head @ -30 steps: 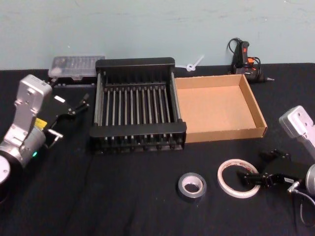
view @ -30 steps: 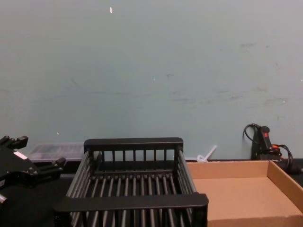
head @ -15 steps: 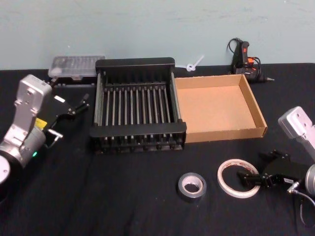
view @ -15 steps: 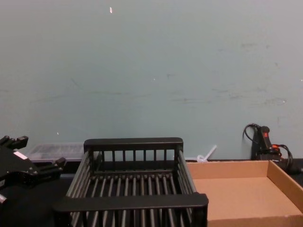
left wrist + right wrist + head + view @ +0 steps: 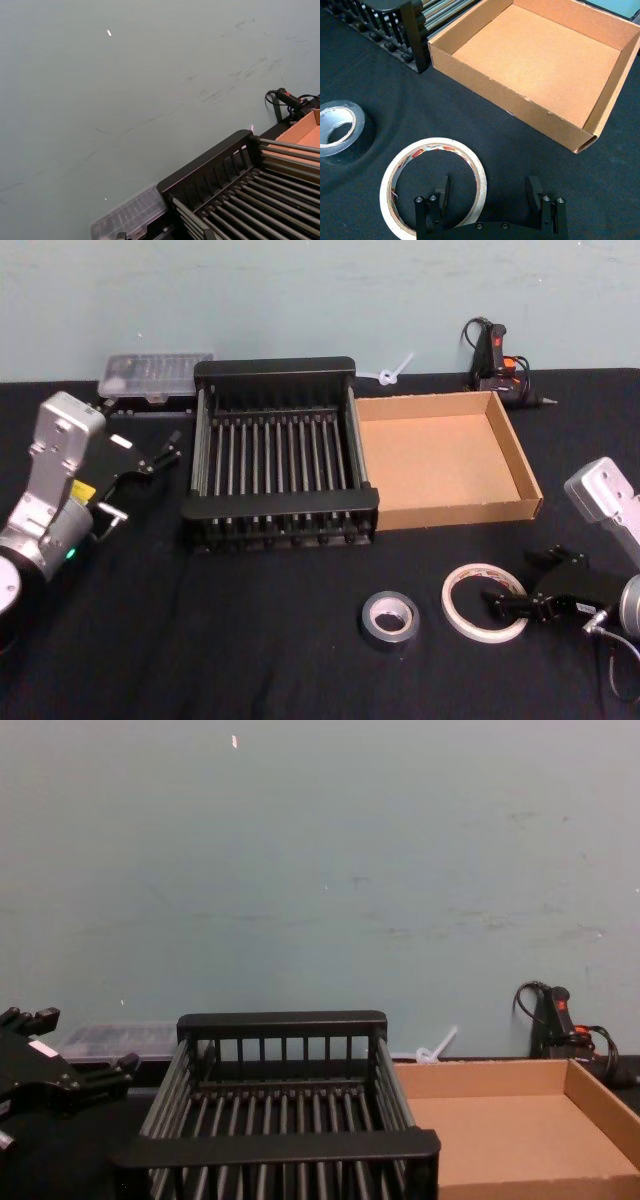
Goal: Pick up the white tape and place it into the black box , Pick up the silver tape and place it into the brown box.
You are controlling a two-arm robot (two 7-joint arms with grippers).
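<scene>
— What stood behind the desk (image 5: 250, 640)?
— A plain pale green wall (image 5: 320, 870), scuffed with faint dark marks and a few small white flecks.
— And the desk itself?
— It was covered in black cloth, meeting the wall at the back.

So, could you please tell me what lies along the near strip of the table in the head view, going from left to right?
Small thick grey-silver tape roll → thin wide white tape ring → open right gripper, its lower finger over the ring's right edge.

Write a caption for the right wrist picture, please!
Open right gripper straddling the white tape rim, near silver tape and brown box.
</scene>
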